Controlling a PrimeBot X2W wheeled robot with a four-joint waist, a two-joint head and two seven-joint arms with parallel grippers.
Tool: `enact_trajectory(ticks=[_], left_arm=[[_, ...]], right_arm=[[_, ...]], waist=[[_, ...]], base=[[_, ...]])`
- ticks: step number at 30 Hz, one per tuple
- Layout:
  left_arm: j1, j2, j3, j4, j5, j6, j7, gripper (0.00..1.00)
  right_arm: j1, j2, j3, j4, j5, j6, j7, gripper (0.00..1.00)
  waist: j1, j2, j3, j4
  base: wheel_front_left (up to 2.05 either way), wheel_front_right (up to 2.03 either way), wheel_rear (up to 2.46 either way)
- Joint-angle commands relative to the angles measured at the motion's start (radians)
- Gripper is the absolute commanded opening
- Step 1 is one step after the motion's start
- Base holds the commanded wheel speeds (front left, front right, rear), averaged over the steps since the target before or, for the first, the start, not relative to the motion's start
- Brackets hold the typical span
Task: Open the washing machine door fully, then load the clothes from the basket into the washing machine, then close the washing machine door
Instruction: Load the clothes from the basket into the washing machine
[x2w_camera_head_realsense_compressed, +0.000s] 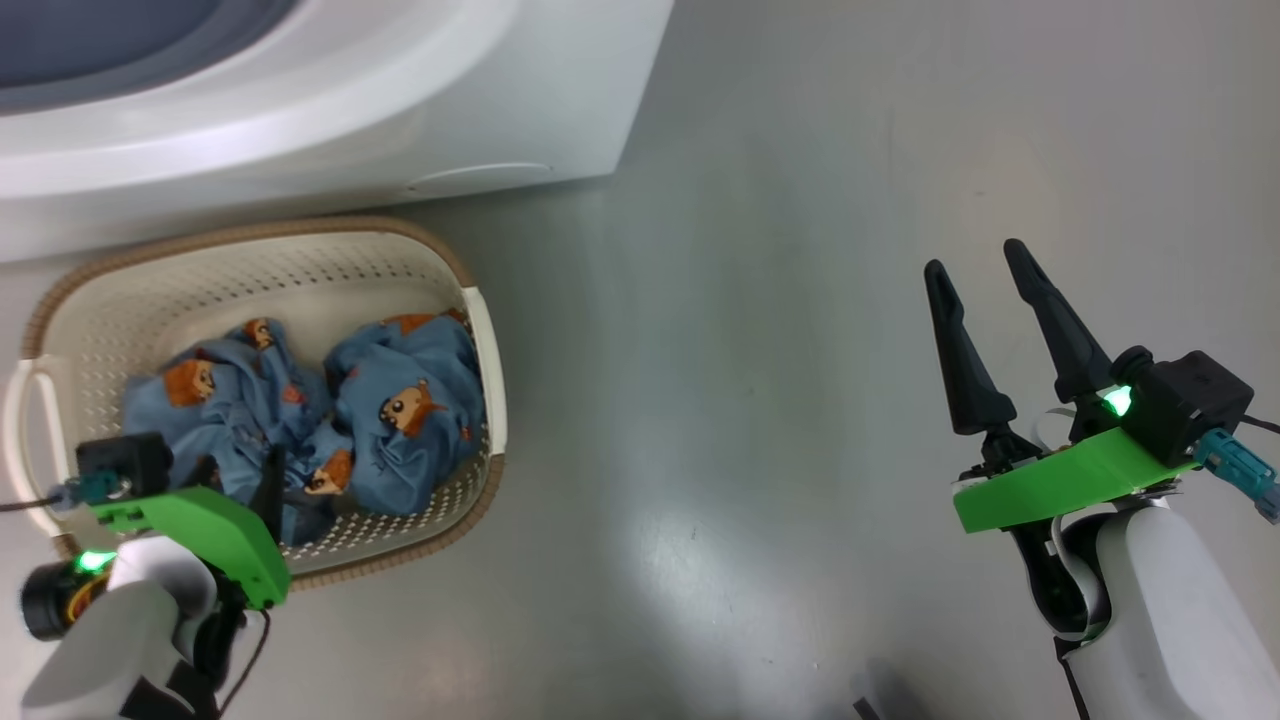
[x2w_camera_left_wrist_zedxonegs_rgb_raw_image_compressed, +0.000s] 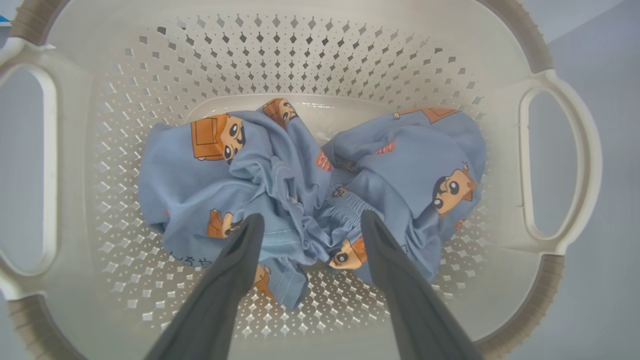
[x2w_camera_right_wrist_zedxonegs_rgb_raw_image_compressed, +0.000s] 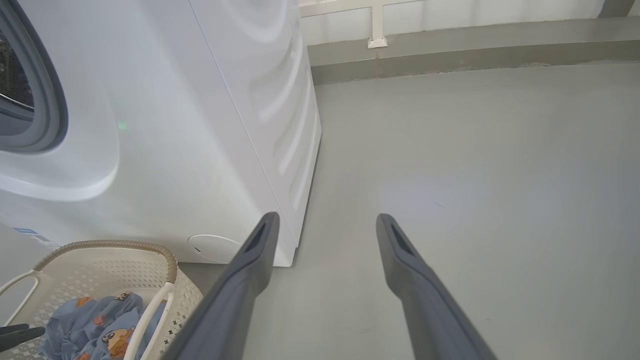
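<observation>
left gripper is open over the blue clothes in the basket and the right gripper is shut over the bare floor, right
Not quite: the right gripper is open, not shut, over the floor, as the right wrist view shows. The left gripper is indeed open over the clothes in the basket.
</observation>
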Motion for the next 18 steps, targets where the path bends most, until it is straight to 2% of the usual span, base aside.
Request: enact_trajectory(ticks=[1,18], left_arm=[[-0.013,0.052,0.006,0.007,-0.016,-0.001,0.002,1.0],[-0.163,0.12,-0.099,0.083,-0.099,-0.001,0.096,1.0]], right_arm=[[0.01,0.008,0.025,-0.026,-0.012,0.002,-0.012,1.0],[-0.035,0.019,0.045,-0.068,-0.014,0.002,-0.012,1.0]], waist=[[0.0,0.0,0.025,-0.018],[0.0,0.0,0.167,-0.062]], base=[[0.0,0.0,0.0],[0.0,0.0,0.0]])
